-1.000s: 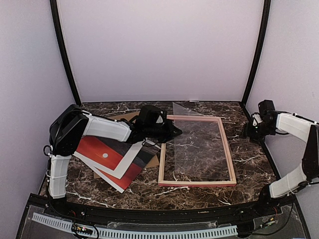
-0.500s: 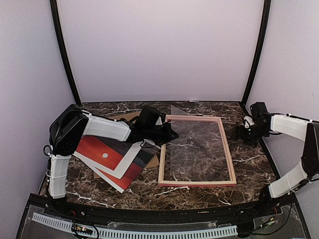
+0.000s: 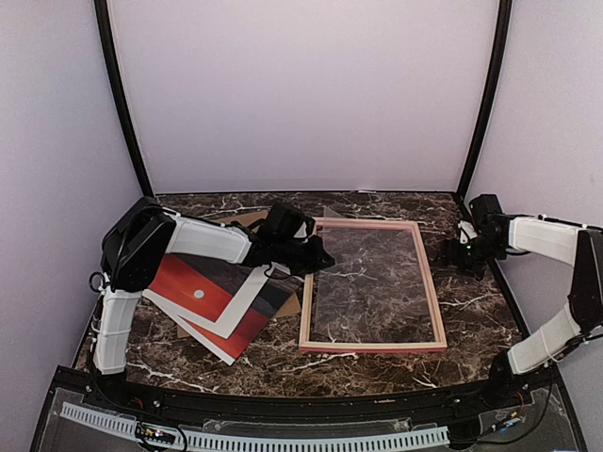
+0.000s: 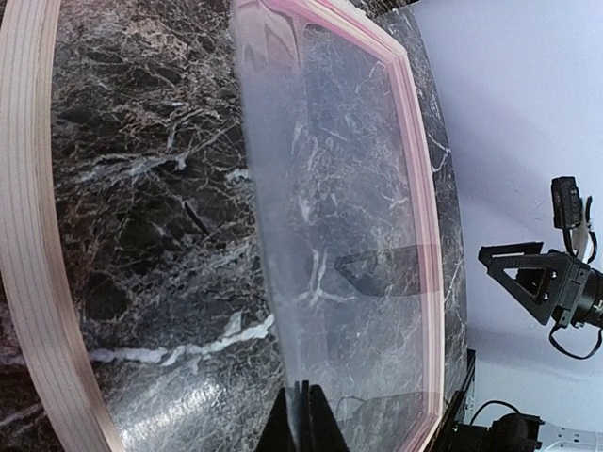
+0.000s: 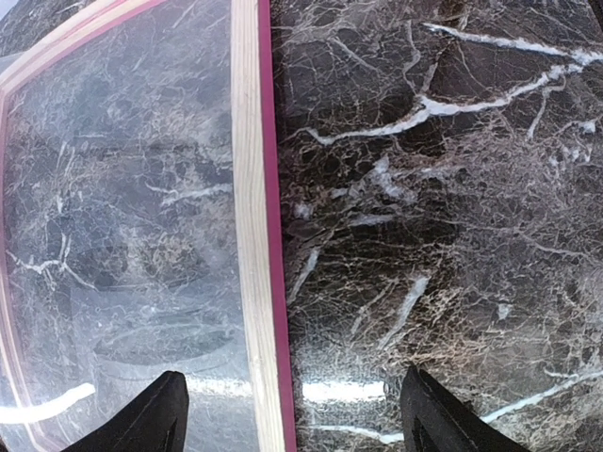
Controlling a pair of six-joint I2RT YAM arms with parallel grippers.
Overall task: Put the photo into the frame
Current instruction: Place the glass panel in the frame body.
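The photo [image 3: 203,292], a red sunset print with a white border, lies at the left of the table, partly under my left arm. The pink wooden frame [image 3: 372,347] lies flat in the middle. My left gripper [image 3: 318,256] is shut on the left edge of the clear pane [image 3: 363,282], which rests low, almost flat, inside the frame. In the left wrist view the fingertips [image 4: 303,414] pinch the pane [image 4: 349,235] inside the frame, clear of the rail [image 4: 33,235]. My right gripper [image 3: 454,252] is open and empty, its fingers straddling the frame's right rail [image 5: 250,188].
Brown cardboard backing [image 3: 236,221] lies under the photo at the left. Black uprights stand at the back corners, and the enclosure walls are close on both sides. The dark marble table [image 3: 471,311] shows right of the frame.
The clear pane has tipped down from a steep tilt to nearly flat in the frame, still held by my left gripper. My right gripper has moved left toward the frame's right rail.
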